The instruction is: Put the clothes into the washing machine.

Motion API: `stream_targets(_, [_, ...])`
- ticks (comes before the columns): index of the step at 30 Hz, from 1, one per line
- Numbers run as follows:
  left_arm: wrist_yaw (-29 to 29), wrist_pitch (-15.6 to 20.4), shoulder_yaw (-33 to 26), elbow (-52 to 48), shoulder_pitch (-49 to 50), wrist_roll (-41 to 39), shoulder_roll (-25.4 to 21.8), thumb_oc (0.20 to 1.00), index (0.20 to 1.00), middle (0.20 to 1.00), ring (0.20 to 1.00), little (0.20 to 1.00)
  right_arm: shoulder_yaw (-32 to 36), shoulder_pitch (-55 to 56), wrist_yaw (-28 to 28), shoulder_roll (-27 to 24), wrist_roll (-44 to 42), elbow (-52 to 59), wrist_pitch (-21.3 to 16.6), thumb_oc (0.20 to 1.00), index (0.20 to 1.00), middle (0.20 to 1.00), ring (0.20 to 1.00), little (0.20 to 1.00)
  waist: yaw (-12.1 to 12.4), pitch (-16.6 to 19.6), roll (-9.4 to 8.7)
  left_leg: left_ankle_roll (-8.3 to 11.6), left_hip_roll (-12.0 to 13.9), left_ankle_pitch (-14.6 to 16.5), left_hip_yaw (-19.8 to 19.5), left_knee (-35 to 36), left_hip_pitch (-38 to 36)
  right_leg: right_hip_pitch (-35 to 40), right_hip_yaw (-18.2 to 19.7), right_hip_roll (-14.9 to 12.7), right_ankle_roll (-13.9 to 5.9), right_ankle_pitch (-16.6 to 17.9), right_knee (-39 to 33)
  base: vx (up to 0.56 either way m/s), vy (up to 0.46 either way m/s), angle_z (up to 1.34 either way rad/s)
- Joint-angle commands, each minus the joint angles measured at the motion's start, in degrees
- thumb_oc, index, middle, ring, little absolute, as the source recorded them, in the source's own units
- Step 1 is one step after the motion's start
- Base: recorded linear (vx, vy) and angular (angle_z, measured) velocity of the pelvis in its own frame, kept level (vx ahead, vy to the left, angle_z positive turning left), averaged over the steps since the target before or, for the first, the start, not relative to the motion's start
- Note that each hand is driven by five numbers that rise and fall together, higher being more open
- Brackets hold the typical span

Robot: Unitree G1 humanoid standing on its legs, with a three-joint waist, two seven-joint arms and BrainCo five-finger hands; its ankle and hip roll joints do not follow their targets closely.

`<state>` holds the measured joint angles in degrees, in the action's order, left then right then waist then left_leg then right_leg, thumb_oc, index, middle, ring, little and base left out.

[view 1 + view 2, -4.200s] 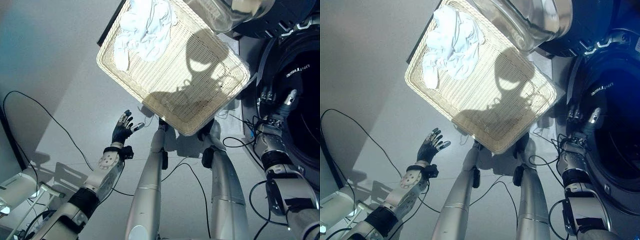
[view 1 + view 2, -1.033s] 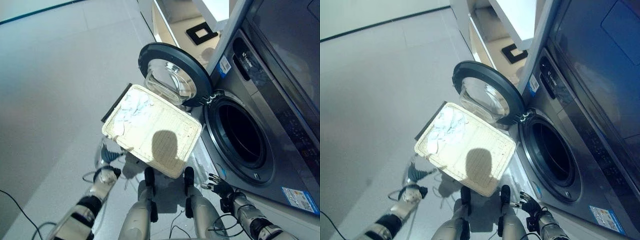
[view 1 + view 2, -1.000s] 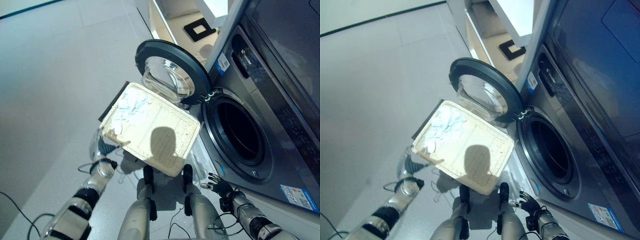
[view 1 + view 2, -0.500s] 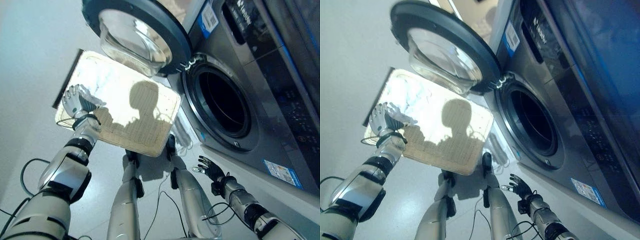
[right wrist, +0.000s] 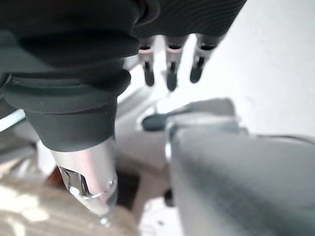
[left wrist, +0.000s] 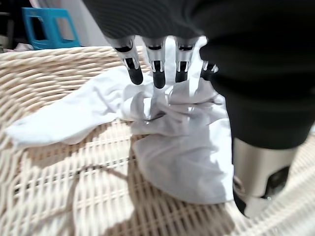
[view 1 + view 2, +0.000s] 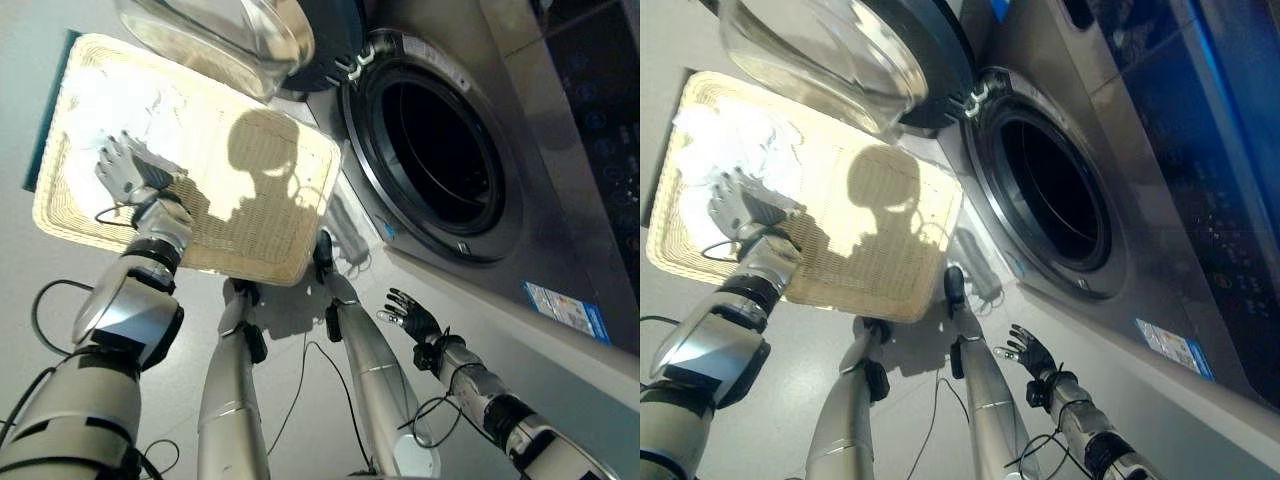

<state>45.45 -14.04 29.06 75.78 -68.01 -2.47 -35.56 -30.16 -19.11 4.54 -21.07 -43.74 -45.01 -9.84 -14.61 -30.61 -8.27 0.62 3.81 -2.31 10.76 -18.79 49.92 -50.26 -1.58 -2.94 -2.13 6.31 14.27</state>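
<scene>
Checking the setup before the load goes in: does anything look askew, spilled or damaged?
Nothing stands out. The white clothes lie crumpled inside the wicker basket, none spilled over its rim. The washing machine door stands open. The left hand hovers open above the clothes; the right hand hangs open, holding nothing.

No text, number or sign can be read. A small blue-and-white rectangular label (image 7: 559,308) is fixed to the grey metal front panel of the washing machine (image 7: 560,200), below and to the right of the round drum opening (image 7: 437,150); its print is too small to be made out. Faint markings on the dark control panel (image 7: 1220,190) are likewise illegible.
</scene>
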Motion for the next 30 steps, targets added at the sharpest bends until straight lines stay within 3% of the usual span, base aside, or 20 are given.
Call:
stream_targets(1, [0.7, -2.3, -1.2, 2.5, 0.2, -4.7, -4.9, 0.438, 0.438, 0.438, 0.438, 0.438, -1.6, 4.6, 0.9, -1.1, -2.4, 4.1, -2.5, 1.0, 1.0, 1.0, 1.0, 1.0, 0.7, 0.8, -4.45, 1.0, -4.9, 11.3, 0.5, -9.5, -0.8, -0.2, 0.9, 3.0, -4.22, 3.5, -4.8, 0.0, 0.0, 0.0])
stream_targets(2, [2.9, -4.1, -1.9, 3.4, -0.2, -4.8, -5.9, 0.2, 0.2, 0.2, 0.2, 0.2, -1.5, 5.4, 2.1, -1.5, -3.9, 5.1, -3.3, 1.0, 1.0, 1.0, 1.0, 1.0, 0.4, 0.8, -4.7, 0.82, -4.8, 11.5, 0.1, -9.8, 0.9, -2.1, 1.1, 3.5, -4.09, 3.3, -4.2, 0.0, 0.0, 0.0])
stream_targets(8, [7.9, -7.0, -1.9, 3.0, -0.9, -7.5, -9.5, 0.2, 0.2, 0.2, 0.2, 0.2, -1.2, 6.9, 4.0, -2.6, -6.1, 7.3, -3.9, 1.0, 1.0, 1.0, 1.0, 1.0, 0.6, 0.8, -5.16, 1.18, -4.6, 11.1, -0.3, -8.6, 1.5, -2.7, 0.7, 3.9, -4.1, 3.5, -4.8, 0.0, -0.018, 0.03])
stream_targets(13, [10.8, 0.6, -7.1, 2.1, 1.8, -18.4, -10.0, 0.2, 0.2, 0.2, 0.2, 0.2, -1.0, 8.2, 4.1, -2.4, -7.4, 8.8, -4.9, 1.0, 1.0, 1.0, 1.0, 1.0, 1.2, 0.8, -5.05, 1.44, -4.7, 10.7, -0.8, -7.3, 0.6, -1.8, 0.3, 4.0, -4.16, 3.4, -5.3, 0.0, -0.032, 0.05])
stream_targets(14, [10.9, 3.5, -9.0, 1.0, 3.1, -21.5, -9.6, 0.2, 0.2, 0.2, 0.2, 0.2, -1.0, 8.5, 3.4, -2.2, -7.7, 9.8, -4.6, 1.0, 1.0, 1.0, 1.0, 1.0, 1.5, 0.8, -4.97, 1.48, -4.8, 10.5, -1.0, -6.8, 0.3, -1.5, 0.2, 4.0, -4.15, 3.3, -5.4, -0.01, -0.017, 0.07])
stream_targets(17, [10.1, 6.7, -11.6, -1.0, 3.7, -23.2, -9.1, 0.2, 0.2, 0.2, 0.2, 0.2, -0.6, 7.9, 2.8, -2.1, -8.3, 11.2, -4.2, 1.0, 1.0, 1.0, 1.0, 1.0, 1.2, 0.8, -5.25, 1.24, -5.3, 8.5, -0.4, -6.0, 1.6, -2.9, 0.1, 3.3, -3.75, 4.7, -5.8, -0.04, -0.02, 0.14])
stream_targets(18, [9.0, 8.4, -12.5, -2.1, 5.4, -24.5, -8.6, 0.2, 0.2, 0.2, 0.2, 0.2, -0.9, 8.5, 2.4, -2.0, -8.2, 11.8, -3.8, 1.0, 1.0, 1.0, 1.0, 1.0, 1.9, 0.8, -4.87, 1.44, -5.1, 9.9, -1.5, -5.6, -0.3, -1.1, -0.1, 3.9, -4.12, 3.3, -5.5, -0.07, -0.032, 0.18])
stream_targets(19, [8.8, 8.7, -12.9, -3.1, 5.2, -24.7, -8.3, 0.2, 0.2, 0.2, 0.2, 0.2, -0.5, 8.0, 2.2, -2.0, -8.1, 12.3, -3.8, 1.0, 1.0, 1.0, 1.0, 1.0, 1.6, 0.8, -5.13, 1.15, -5.5, 8.3, -0.7, -5.2, 1.1, -2.4, -0.1, 3.4, -3.77, 4.6, -5.9, 0.03, 0.013, 0.2])
stream_targets(20, [8.1, 9.3, -13.3, -4.5, 6.7, -25.0, -7.8, 0.2, 0.2, 0.2, 0.2, 0.2, -0.7, 8.7, 1.9, -1.9, -8.2, 12.8, -3.5, 1.0, 1.0, 1.0, 1.0, 1.0, 2.2, 0.8, -4.76, 1.36, -5.3, 9.5, -1.8, -4.8, -0.8, -0.6, -0.2, 4.0, -4.08, 3.2, -5.7, -0.07, -0.023, 0.17])
stream_targets(21, [7.7, 9.8, -13.7, -5.6, 6.8, -24.9, -7.4, 0.2, 0.2, 0.2, 0.2, 0.2, -0.3, 8.3, 1.8, -2.0, -8.2, 13.3, -3.4, 1.0, 1.0, 1.0, 1.0, 1.0, 1.9, 0.8, -5.01, 1.08, -5.7, 7.8, -1.0, -4.4, 0.5, -1.9, -0.1, 3.5, -3.72, 4.5, -5.9, -0.03, 0.0, 0.08])
stream_targets(25, [5.3, 12.9, -14.8, -10.9, 10.5, -24.4, -5.3, 0.2, 0.2, 0.2, 0.2, 0.2, 0.3, 9.0, 1.7, -2.1, -7.6, 15.2, -3.6, 1.0, 1.0, 1.0, 1.0, 1.0, 2.5, 0.8, -4.58, 0.85, -6.1, 6.6, -1.6, -2.3, -1.4, -0.4, -0.1, 3.9, -3.56, 4.3, -5.9, -0.04, -0.005, 0.04])
stream_targets(30, [-0.5, 18.6, -15.4, -20.6, 17.1, -24.8, -1.7, 0.2, 0.2, 0.2, 0.2, 0.2, 1.7, 10.2, -0.1, -2.1, -7.5, 19.3, -6.9, 1.0, 1.0, 1.0, 1.0, 1.0, 3.8, 0.8, -3.58, 0.94, -6.3, 3.9, -2.2, 2.4, -4.7, 2.6, -0.3, 4.3, -3.36, 4.0, -6.2, -0.05, -0.016, 0.03])
